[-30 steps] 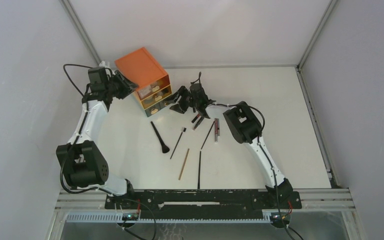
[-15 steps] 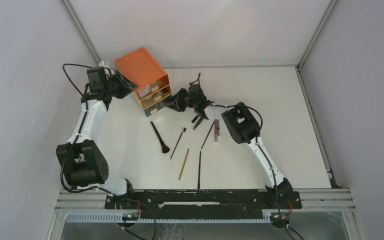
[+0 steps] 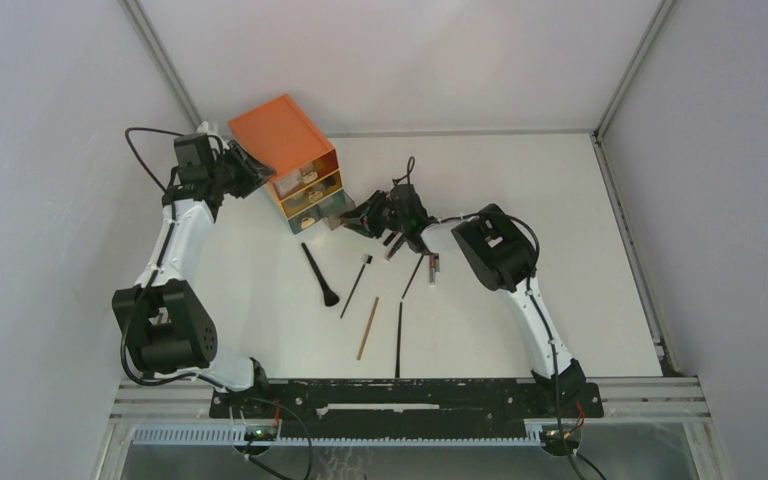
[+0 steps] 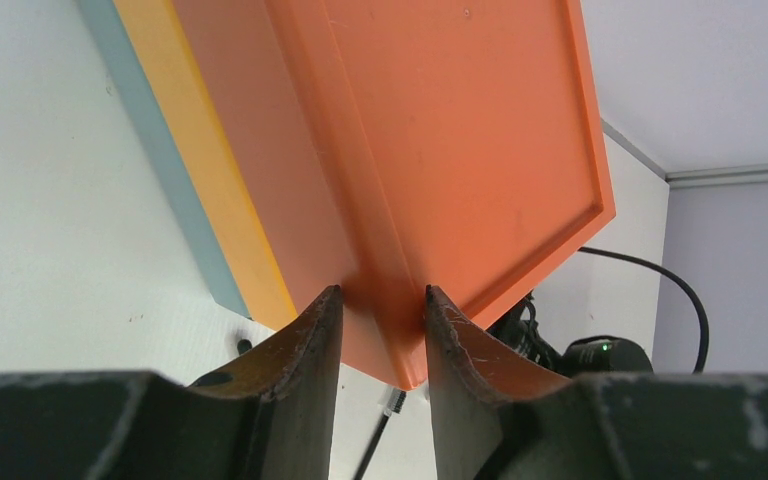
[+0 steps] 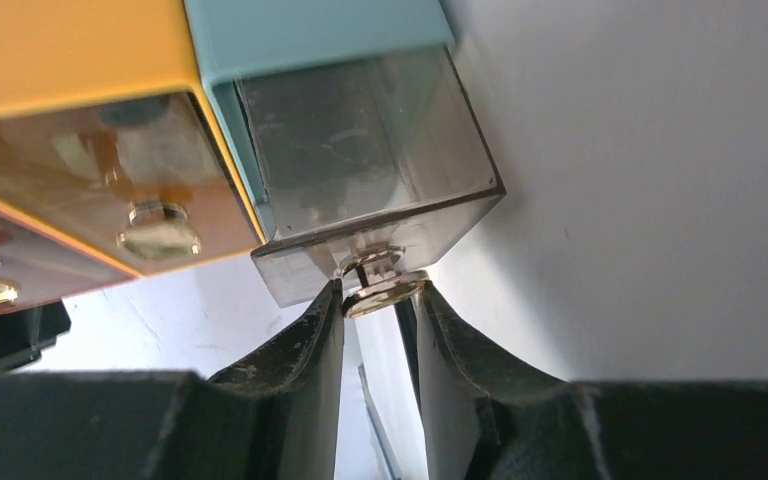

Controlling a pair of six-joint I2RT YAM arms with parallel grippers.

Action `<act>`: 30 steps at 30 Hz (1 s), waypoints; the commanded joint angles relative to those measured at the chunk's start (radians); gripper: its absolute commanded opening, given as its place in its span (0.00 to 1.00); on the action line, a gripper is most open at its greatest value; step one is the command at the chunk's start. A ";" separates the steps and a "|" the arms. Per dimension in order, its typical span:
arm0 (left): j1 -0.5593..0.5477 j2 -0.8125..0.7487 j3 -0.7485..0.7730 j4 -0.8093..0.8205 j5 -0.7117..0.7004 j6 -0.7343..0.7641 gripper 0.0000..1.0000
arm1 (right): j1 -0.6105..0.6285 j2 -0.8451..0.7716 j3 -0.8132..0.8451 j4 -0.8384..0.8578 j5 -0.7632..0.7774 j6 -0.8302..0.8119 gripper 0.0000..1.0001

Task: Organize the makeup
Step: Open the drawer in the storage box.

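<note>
from the top view i see the makeup (image 3: 357, 283) lying loose on the bench (image 3: 520, 180) in front of the orange box (image 3: 285, 160), among it a black brush (image 3: 319, 274) and a wooden pencil (image 3: 368, 327), well apart from the drawers. the left hand (image 3: 243, 170) is at the front left corner of the box and the right hand (image 3: 360, 215) is at its lowest front. in the left wrist view the left hand (image 4: 375, 310) is narrow and pinches the corner of the orange box (image 4: 440, 150), so i judge it holds the box steady. in the right wrist view the right hand (image 5: 380, 300) is closed to a narrow gap on the gold knob (image 5: 382, 290) of the clear bottom drawer (image 5: 370, 190), which stands a little out of its frame. the step in hand, i think, is to open this drawer. to do it well i would pull straight along the drawer, low and slowly, because the knob is small and smooth and can slip out, while the left hand resists so the light box does not slide.
</note>
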 commanded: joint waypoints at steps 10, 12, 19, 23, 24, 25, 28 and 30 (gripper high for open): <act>0.027 0.008 -0.040 -0.132 -0.089 0.062 0.39 | -0.018 -0.218 -0.328 0.035 0.020 -0.078 0.36; 0.026 0.001 -0.043 -0.131 -0.090 0.061 0.39 | -0.017 -0.224 -0.335 0.042 0.014 -0.083 0.36; -0.003 -0.104 -0.017 -0.153 -0.144 0.111 0.47 | -0.020 -0.340 -0.331 -0.046 0.032 -0.223 0.52; -0.061 -0.203 0.028 -0.165 -0.270 0.161 0.59 | -0.040 -0.412 -0.292 -0.135 -0.016 -0.325 0.54; -0.083 -0.223 0.040 -0.171 -0.302 0.177 0.61 | -0.045 -0.432 -0.289 -0.163 -0.028 -0.350 0.55; -0.110 -0.241 0.052 -0.178 -0.344 0.194 0.63 | -0.053 -0.458 -0.289 -0.199 -0.030 -0.376 0.55; -0.209 -0.288 0.079 -0.196 -0.451 0.252 0.66 | -0.073 -0.564 -0.289 -0.357 -0.013 -0.481 0.56; -0.282 -0.306 0.084 -0.206 -0.505 0.283 0.66 | -0.090 -0.631 -0.291 -0.494 0.040 -0.578 0.57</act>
